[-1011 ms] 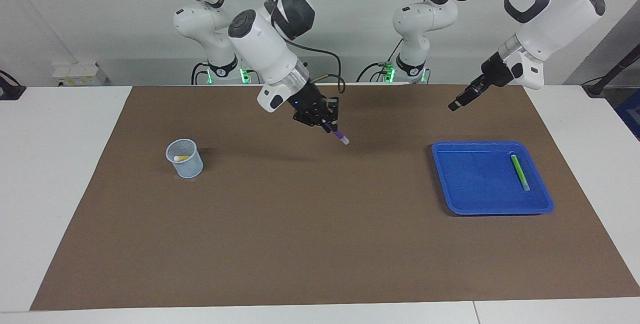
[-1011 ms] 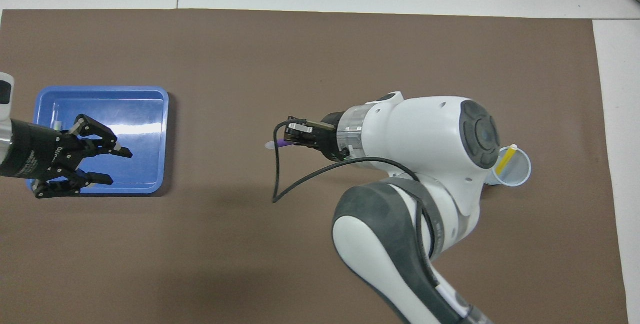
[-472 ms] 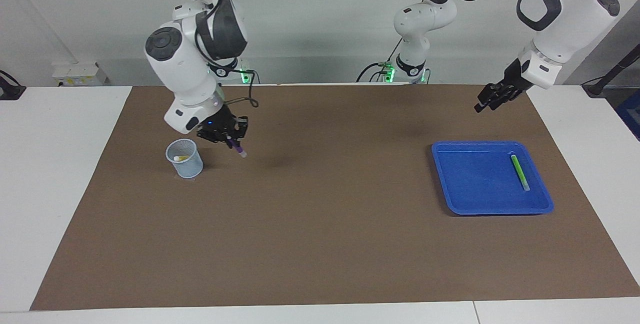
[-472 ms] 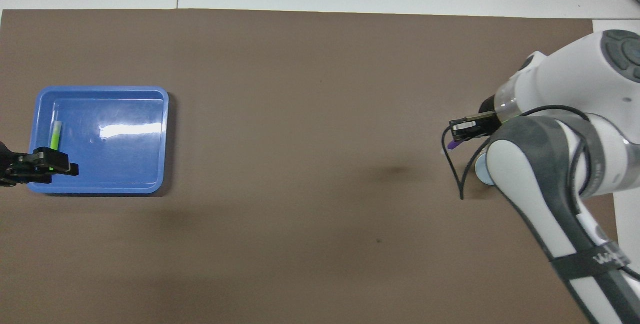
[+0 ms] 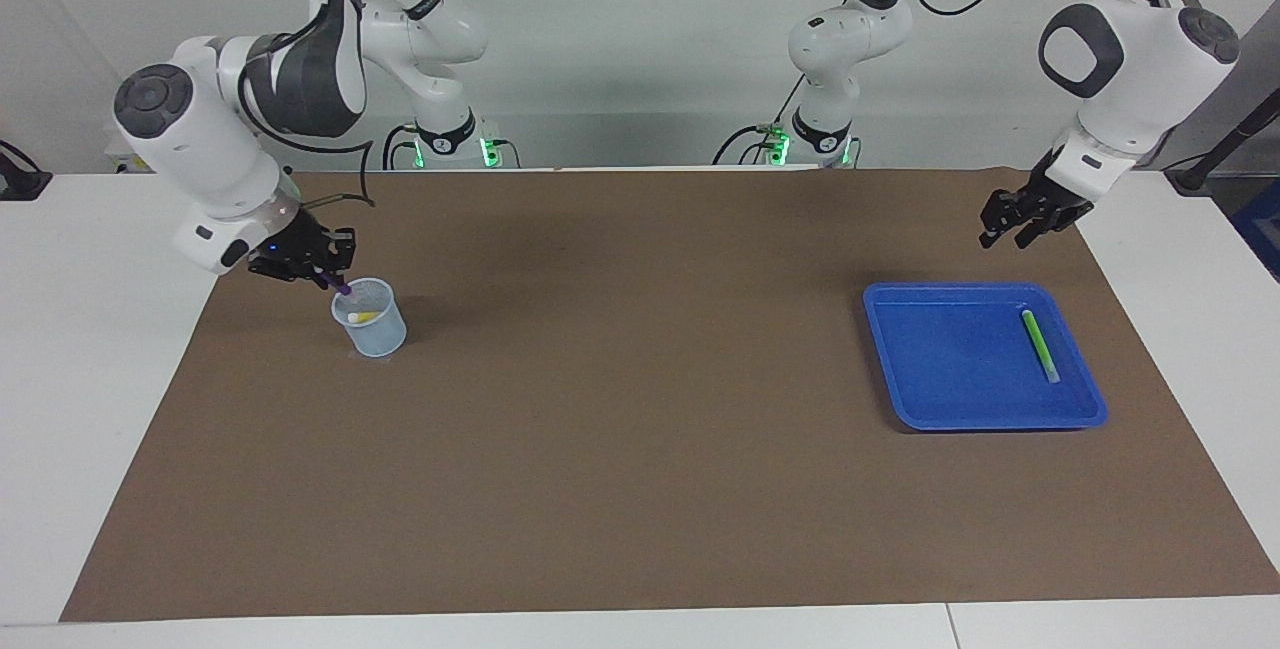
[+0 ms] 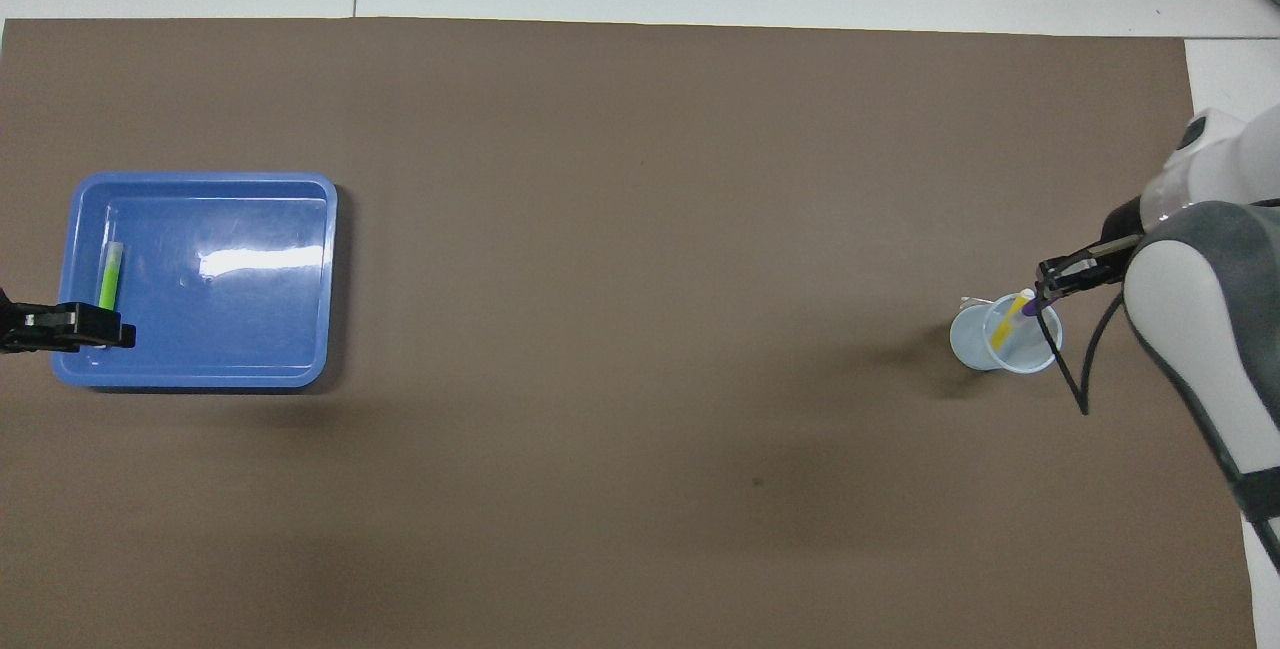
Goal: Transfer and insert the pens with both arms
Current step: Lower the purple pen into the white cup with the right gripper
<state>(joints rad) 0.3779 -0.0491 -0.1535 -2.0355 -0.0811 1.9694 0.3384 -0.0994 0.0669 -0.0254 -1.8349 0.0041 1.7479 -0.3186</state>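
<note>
My right gripper is shut on the purple pen. It holds the pen slanted, with the lower end at the rim of a pale blue cup. A yellow pen leans inside that cup. The bright green pen lies in the blue tray, along the side at the left arm's end of the table. My left gripper hangs open and empty, raised over the tray's corner by the green pen.
A brown mat covers most of the white table. The cup stands toward the right arm's end and the tray toward the left arm's end. A loose black cable hangs from the right wrist beside the cup.
The right arm swung from over the mat's middle to the cup, carrying the purple pen. The left gripper drew back from over the tray's middle to its corner.
</note>
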